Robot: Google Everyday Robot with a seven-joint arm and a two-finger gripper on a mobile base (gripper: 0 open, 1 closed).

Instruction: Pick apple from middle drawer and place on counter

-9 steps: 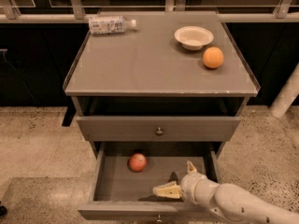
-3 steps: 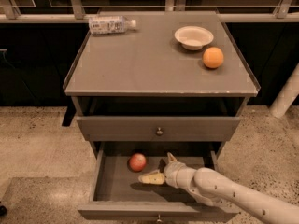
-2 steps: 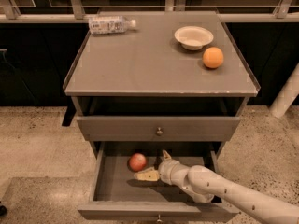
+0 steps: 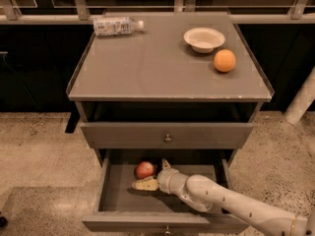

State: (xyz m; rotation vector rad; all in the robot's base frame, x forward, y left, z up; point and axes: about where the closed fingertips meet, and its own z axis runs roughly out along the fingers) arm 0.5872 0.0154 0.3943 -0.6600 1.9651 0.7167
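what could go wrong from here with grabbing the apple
1. The gripper is in the middle drawer, open right beside the apple. A finger nudge may roll the round fruit away across the bare floor.
2. The drawer front above sits close over the apple, so lifting straight up might hit it.

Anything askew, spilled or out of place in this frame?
Only the plastic bottle, lying on its side at the counter's back left corner. The bowl sits upright, nothing spilled. The pincer is open in the middle drawer, beside the apple.
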